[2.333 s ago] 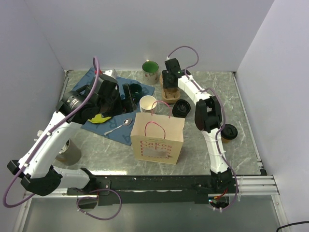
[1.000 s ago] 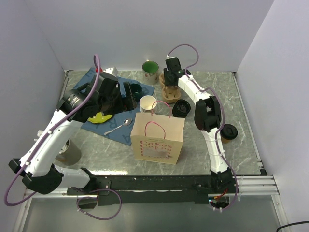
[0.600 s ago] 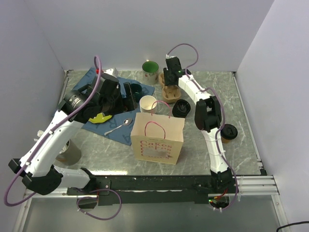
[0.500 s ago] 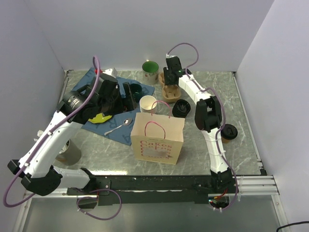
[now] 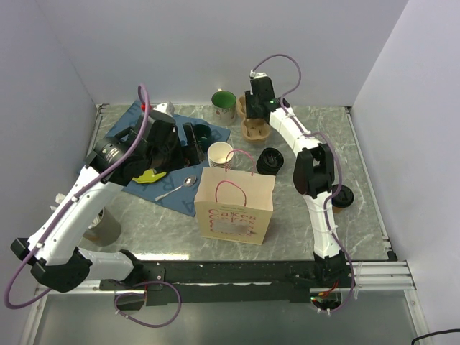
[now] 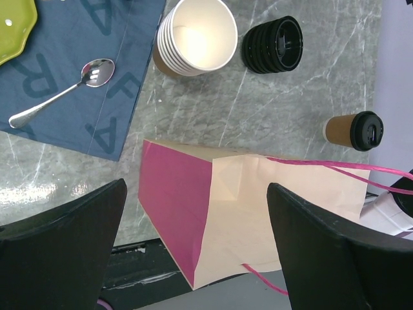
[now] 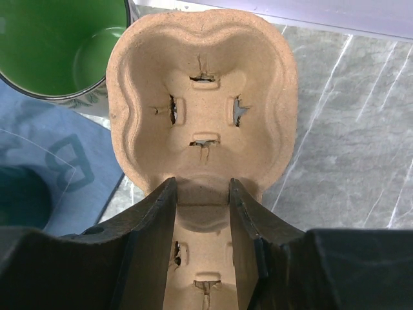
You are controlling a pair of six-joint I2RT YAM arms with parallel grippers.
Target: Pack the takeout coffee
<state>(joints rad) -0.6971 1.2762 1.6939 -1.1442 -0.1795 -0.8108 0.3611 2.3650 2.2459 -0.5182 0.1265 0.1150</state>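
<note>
The takeout coffee (image 5: 343, 195), a brown cup with a black sip lid, stands at the right of the table, partly behind my right arm. It lies sideways in the left wrist view (image 6: 355, 130). A cream paper bag (image 5: 234, 203) with pink handles stands open in the middle; the left wrist view looks down into it (image 6: 258, 206). My left gripper (image 6: 197, 258) is open and empty, high above the bag. My right gripper (image 7: 202, 200) is shut on the middle bridge of a brown pulp cup carrier (image 7: 201, 97) and holds it above the table at the back (image 5: 253, 126).
A stack of lidless paper cups (image 5: 221, 153) and a stack of black lids (image 5: 272, 159) stand behind the bag. A green mug (image 5: 224, 105) is at the back. A blue cloth (image 5: 169, 183) holds a spoon (image 5: 176, 188) and a yellow-green plate (image 5: 149, 175).
My right gripper has lifted the pulp carrier off the table and drawn it towards the back wall. The left arm has barely moved.
</note>
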